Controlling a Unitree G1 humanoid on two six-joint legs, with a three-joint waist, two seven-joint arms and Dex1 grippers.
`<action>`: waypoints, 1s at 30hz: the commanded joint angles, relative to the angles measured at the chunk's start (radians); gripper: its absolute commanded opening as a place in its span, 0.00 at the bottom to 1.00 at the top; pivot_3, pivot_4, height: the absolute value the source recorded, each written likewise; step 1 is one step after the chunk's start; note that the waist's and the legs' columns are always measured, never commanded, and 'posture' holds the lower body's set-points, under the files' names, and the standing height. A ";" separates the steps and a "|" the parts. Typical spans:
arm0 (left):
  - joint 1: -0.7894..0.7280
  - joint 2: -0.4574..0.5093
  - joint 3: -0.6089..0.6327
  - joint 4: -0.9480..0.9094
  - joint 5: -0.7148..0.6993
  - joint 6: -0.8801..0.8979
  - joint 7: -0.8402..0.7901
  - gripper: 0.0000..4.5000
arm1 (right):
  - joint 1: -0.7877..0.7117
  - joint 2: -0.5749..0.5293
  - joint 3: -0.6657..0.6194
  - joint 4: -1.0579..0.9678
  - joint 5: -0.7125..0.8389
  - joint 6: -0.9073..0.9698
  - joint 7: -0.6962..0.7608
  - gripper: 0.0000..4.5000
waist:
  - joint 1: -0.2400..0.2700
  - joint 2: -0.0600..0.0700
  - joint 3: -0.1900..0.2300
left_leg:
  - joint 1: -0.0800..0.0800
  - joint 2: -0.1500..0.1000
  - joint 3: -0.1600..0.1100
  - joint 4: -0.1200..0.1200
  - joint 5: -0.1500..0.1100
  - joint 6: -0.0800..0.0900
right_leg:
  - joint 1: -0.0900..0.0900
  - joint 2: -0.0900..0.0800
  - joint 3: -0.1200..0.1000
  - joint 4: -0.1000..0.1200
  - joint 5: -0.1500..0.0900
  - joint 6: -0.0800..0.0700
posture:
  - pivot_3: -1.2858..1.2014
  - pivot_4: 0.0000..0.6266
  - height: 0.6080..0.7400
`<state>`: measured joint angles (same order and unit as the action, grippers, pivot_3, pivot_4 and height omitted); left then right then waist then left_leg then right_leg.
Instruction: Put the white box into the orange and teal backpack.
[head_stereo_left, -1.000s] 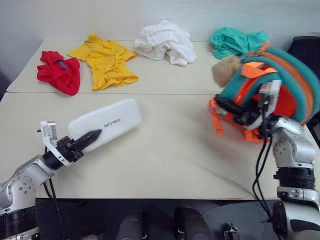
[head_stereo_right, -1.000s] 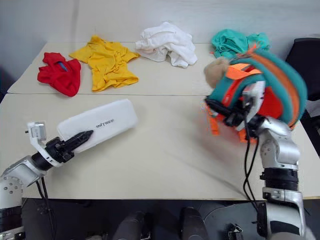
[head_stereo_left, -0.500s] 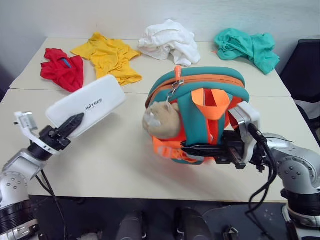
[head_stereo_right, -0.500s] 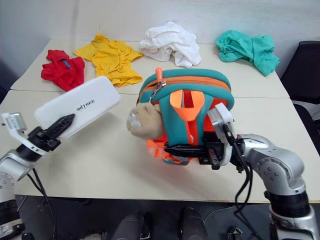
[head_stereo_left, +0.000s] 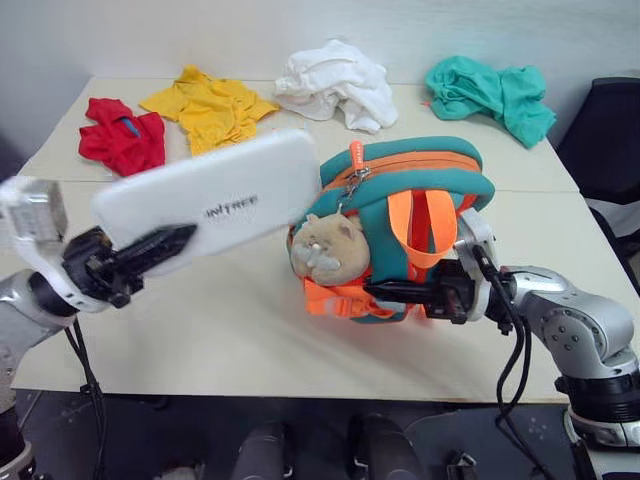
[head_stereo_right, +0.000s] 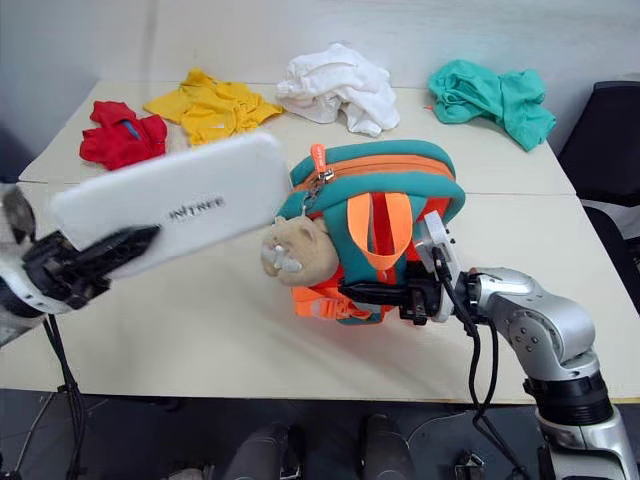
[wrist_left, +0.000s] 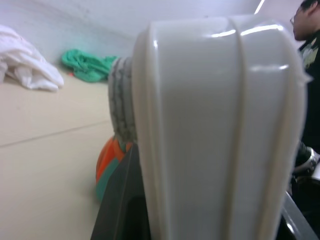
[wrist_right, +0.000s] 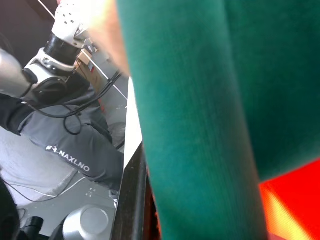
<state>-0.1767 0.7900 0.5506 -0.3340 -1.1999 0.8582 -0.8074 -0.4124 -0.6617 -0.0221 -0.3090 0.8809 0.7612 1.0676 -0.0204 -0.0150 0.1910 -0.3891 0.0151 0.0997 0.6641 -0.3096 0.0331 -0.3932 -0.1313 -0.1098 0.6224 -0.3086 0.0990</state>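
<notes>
The white box (head_stereo_left: 215, 192), flat with dark lettering, is lifted off the table and tilts up toward the right, with my left gripper (head_stereo_left: 168, 243) shut on its near end. Its far corner reaches the orange and teal backpack (head_stereo_left: 420, 170), which stands mid-table with its tan bear head (head_stereo_left: 325, 250) facing me. My right gripper (head_stereo_left: 388, 292) comes in from the right and is shut on the backpack's lower teal part. In the left wrist view the box (wrist_left: 215, 125) is close up, with the backpack (wrist_left: 107, 170) behind it.
Along the back of the table (head_stereo_left: 220, 330) lie a red garment (head_stereo_left: 120, 135), a yellow one (head_stereo_left: 210, 105), a white cloth (head_stereo_left: 335, 80) and a teal cloth (head_stereo_left: 490, 90). A black chair (head_stereo_left: 610, 130) stands at the right. A person (wrist_left: 307, 25) is in the left wrist view.
My right gripper swung the backpack from the table's right edge to the middle, then drew it slightly closer. My left gripper lifted the white box up and rightward until it reached the backpack.
</notes>
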 joint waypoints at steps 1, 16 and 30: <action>-0.038 0.061 -0.085 0.007 0.105 -0.061 -0.104 0.28 | -0.010 0.006 0.002 -0.017 -0.009 -0.020 0.010 0.01 | 0.008 0.000 0.000 | 0.000 0.000 0.000 0.000 0.000 0.000 | 0.000 0.000 0.000 0.000 0.000 0.000 | 0.52 0.24 1.00; -0.676 -0.122 -0.635 0.414 0.621 -0.257 -0.243 0.28 | -0.052 0.019 0.022 0.031 -0.044 -0.037 0.043 0.01 | 0.043 0.000 0.000 | -0.001 -0.001 0.003 0.002 0.001 0.003 | -0.001 0.004 -0.002 0.004 0.001 0.002 | 0.52 0.24 1.00; -0.715 -0.236 -0.632 0.474 0.713 -0.301 -0.299 0.99 | 0.002 0.035 -0.002 -0.007 -0.063 -0.059 0.014 0.01 | 0.021 -0.001 0.000 | -0.002 0.001 0.007 0.004 0.001 0.004 | -0.003 0.009 -0.003 0.004 0.002 0.004 | 0.52 0.24 1.00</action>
<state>-0.9058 0.5179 -0.1366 0.1946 -0.4676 0.5471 -1.0923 -0.4188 -0.6267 -0.0031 -0.2796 0.8115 0.7165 1.0898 0.0005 -0.0160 0.1913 -0.3908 0.0160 0.1062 0.6676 -0.3085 0.0365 -0.3960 -0.1245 -0.1129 0.6262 -0.3066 0.1027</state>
